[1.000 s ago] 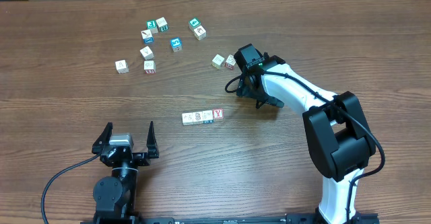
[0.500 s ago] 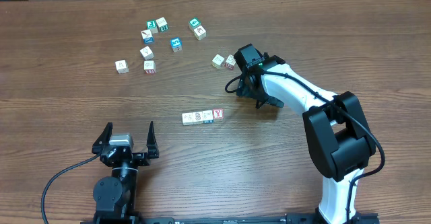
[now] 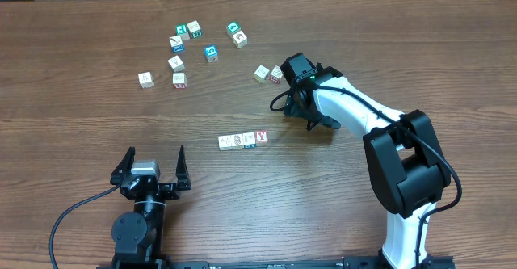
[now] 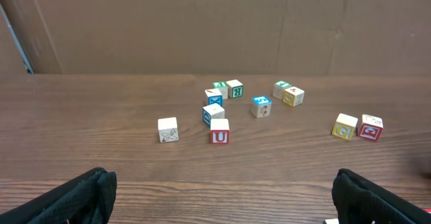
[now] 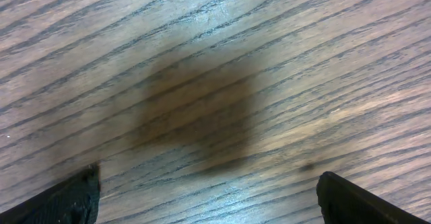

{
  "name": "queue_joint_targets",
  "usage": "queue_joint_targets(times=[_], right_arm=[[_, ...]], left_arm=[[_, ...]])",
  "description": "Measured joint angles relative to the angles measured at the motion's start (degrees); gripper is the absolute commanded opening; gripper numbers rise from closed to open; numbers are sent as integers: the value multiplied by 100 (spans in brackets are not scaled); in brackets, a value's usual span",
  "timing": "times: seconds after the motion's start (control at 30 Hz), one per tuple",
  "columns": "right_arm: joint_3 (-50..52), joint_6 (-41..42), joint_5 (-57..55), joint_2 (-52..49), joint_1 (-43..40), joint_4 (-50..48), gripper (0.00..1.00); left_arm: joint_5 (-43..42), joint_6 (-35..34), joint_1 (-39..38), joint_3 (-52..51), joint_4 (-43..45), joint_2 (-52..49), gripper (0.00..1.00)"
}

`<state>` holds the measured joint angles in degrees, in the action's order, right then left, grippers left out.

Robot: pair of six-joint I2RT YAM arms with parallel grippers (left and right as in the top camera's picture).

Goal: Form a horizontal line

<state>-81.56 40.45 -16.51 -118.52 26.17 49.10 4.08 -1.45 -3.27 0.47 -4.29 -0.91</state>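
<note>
The horizontal line point(image 3: 242, 140) is a short row of touching white cubes at the table's middle, its right end cube showing a red Y point(image 3: 261, 136). My right gripper point(image 3: 309, 117) hangs open and empty just right of that end, pointing down at bare wood point(image 5: 202, 116). My left gripper point(image 3: 153, 166) is open and empty near the front edge, left of the row; its fingertips frame the left wrist view point(image 4: 219, 197). The row is out of view in the right wrist view, and just its edge shows at the bottom right of the left one.
Loose cubes lie scattered at the back: a white one point(image 3: 145, 79), a red U cube point(image 3: 179, 79), a blue one point(image 3: 211, 52), teal ones point(image 3: 233, 29), and a pair point(image 3: 269, 73) near my right arm. They also show in the left wrist view point(image 4: 219, 131).
</note>
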Motion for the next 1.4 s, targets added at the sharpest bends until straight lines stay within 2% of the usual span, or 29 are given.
queue_joint_targets(times=[0.53, 0.87, 1.23, 1.4], right_arm=[[33, -114, -221, 52, -7, -63, 100], [68, -1480, -79, 933, -105, -1263, 100], [111, -2677, 1110, 1683, -970, -896, 100], [949, -2800, 1333, 2623, -1394, -1054, 100]], left_arm=[[0, 2, 0, 0, 0, 0, 100], [-2, 2, 0, 0, 0, 0, 100], [0, 2, 0, 0, 0, 0, 99], [-2, 2, 0, 0, 0, 0, 100]])
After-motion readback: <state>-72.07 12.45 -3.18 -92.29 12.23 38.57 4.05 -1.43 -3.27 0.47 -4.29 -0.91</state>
